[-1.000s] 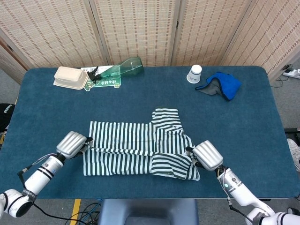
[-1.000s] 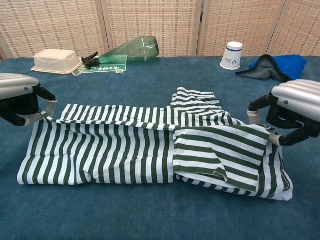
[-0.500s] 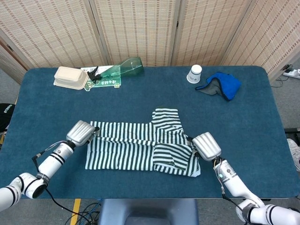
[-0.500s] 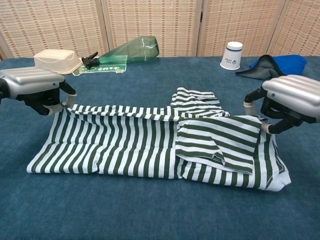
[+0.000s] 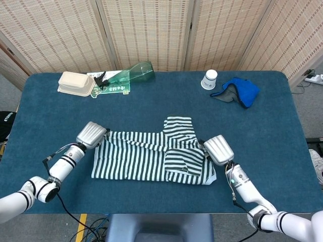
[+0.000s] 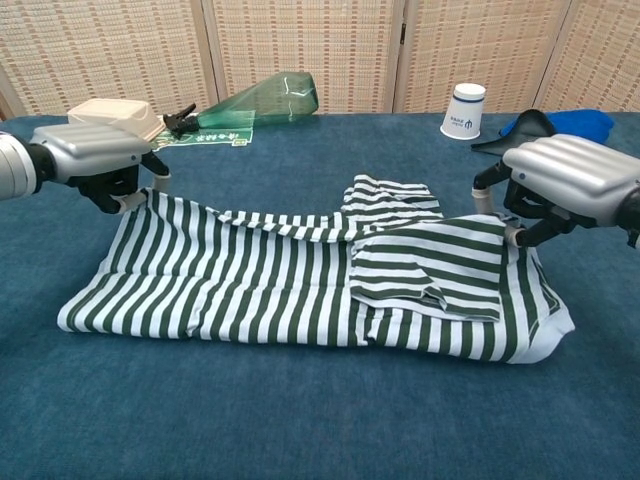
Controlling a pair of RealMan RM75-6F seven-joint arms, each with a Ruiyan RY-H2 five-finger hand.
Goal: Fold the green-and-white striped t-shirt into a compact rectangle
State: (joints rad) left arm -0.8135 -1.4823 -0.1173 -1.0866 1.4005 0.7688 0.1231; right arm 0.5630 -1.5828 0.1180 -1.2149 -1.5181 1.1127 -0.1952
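The green-and-white striped t-shirt (image 6: 300, 285) is held at both ends of one long edge: the left hand (image 6: 95, 160) pinches the far left corner, and the right hand (image 6: 565, 190) pinches the edge at the right end. That edge is lifted off the bench (image 5: 262, 146), while the near edge rests on the cloth-covered surface. The grip at the two ends is judged to serve a lengthwise fold, the raised edge being carried across the rest of the garment so that both ends travel evenly and the layer stays taut.

The shirt lies at the middle of the bench, nearer the front edge, as a long band of dark green and white stripes. A sleeve (image 6: 425, 275) is already turned in over the right part, and another part (image 5: 179, 126) projects toward the far side. The fabric looks thin and limp, sagging between the hands.
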